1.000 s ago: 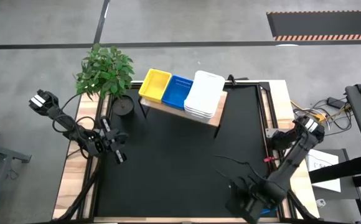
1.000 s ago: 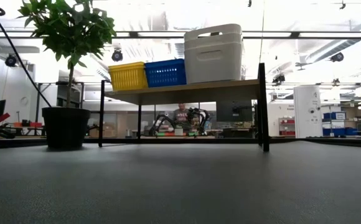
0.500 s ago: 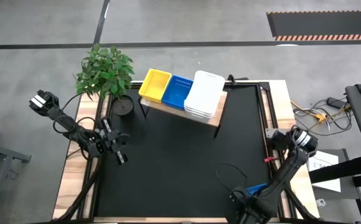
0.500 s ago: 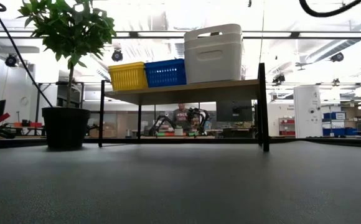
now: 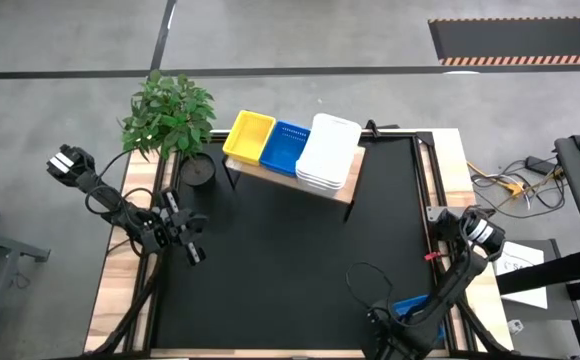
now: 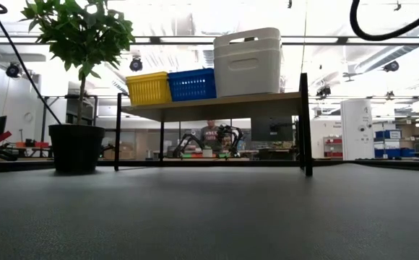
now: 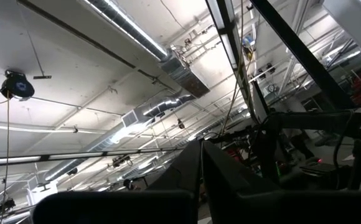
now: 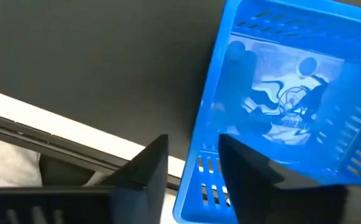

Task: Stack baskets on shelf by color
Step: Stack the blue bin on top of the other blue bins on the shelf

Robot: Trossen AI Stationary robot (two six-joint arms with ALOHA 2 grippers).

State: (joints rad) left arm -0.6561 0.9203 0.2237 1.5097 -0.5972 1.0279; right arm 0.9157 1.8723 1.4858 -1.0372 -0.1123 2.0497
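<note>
Down at the table's near right corner, my right gripper (image 8: 193, 168) stands with fingers parted astride the end wall of a blue basket (image 8: 292, 106), not visibly clamped. Its long axis runs away from my jaws. Well apart, across the table (image 5: 270, 260), waits the shelf (image 5: 345, 190), where yellow (image 5: 248, 135), blue (image 5: 284, 146) and white (image 5: 327, 150) baskets sit side by side. My left gripper (image 5: 192, 250) idles shut by the left edge, so the right arm is nearer.
</note>
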